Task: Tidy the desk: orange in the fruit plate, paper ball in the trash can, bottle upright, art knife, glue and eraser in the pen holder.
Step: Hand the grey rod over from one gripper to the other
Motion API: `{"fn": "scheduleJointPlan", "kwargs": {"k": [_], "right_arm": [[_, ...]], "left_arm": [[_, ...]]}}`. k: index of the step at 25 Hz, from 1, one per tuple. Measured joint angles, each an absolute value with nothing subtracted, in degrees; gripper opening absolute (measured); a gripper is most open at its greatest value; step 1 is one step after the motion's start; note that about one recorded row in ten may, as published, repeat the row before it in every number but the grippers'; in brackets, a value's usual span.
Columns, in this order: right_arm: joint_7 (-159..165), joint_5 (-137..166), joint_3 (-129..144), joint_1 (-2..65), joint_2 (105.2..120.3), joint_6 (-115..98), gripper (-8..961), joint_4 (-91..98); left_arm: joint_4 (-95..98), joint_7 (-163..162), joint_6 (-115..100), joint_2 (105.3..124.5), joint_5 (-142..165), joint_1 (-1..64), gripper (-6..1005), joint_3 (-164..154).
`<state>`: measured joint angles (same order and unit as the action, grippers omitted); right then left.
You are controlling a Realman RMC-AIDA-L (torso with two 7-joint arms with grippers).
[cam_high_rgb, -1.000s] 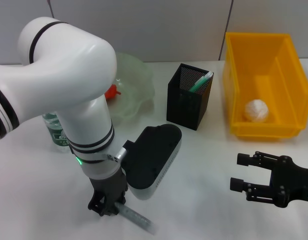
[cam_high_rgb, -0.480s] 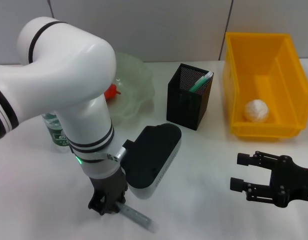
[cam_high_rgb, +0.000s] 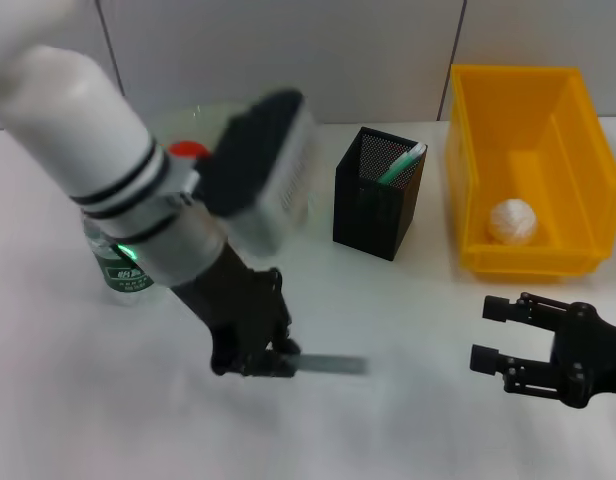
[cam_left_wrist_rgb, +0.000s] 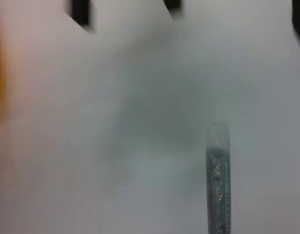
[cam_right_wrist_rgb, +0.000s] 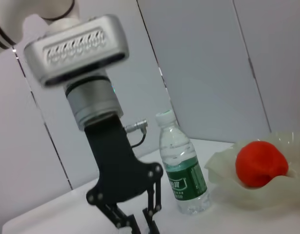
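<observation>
From the head camera, the left gripper [cam_high_rgb: 260, 358] hangs over the white desk [cam_high_rgb: 408, 420] at front centre, its fingers closed on one end of a slim grey art knife [cam_high_rgb: 328, 364] that juts out level toward the robot's right. Behind it the bottle [cam_high_rgb: 116, 268] stands upright near the fruit plate [cam_high_rgb: 288, 190], which holds the orange [cam_high_rgb: 188, 150]. The black mesh pen holder [cam_high_rgb: 378, 192] stands at centre back with a green-tipped item [cam_high_rgb: 402, 164] in it, and the paper ball [cam_high_rgb: 512, 220] lies in the yellow trash can [cam_high_rgb: 528, 165]. The right gripper [cam_high_rgb: 500, 335] is held above the desk at the right, fingers spread and empty. The left wrist camera shows the art knife [cam_left_wrist_rgb: 218, 187] blurred over the desk. The right wrist camera shows the left gripper [cam_right_wrist_rgb: 135, 225] narrowed at its tips, beside the bottle [cam_right_wrist_rgb: 181, 171], orange [cam_right_wrist_rgb: 261, 163] and plate [cam_right_wrist_rgb: 237, 192].
</observation>
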<state>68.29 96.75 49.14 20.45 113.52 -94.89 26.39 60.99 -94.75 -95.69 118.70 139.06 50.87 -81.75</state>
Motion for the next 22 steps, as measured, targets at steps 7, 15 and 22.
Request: {"fn": "scheduleJointPlan", "kwargs": {"k": [7, 15, 22], "right_arm": [[69.83, 97.09, 46.37, 20.53, 111.35, -100.73, 766, 26.47], [82.46, 99.14, 46.35, 22.65, 108.25, -104.31, 765, 31.69], [98.61, 103.96, 46.31, 25.75, 108.65, -104.65, 764, 40.92]], "left_arm": [[60.46, -95.32, -96.02, 118.72, 130.68, 45.93, 152, -70.77], [60.16, -95.75, -91.33, 118.88, 125.43, 41.12, 150, -70.69], [57.76, -95.42, -90.02, 118.79, 122.91, 40.69, 148, -70.71]]}}
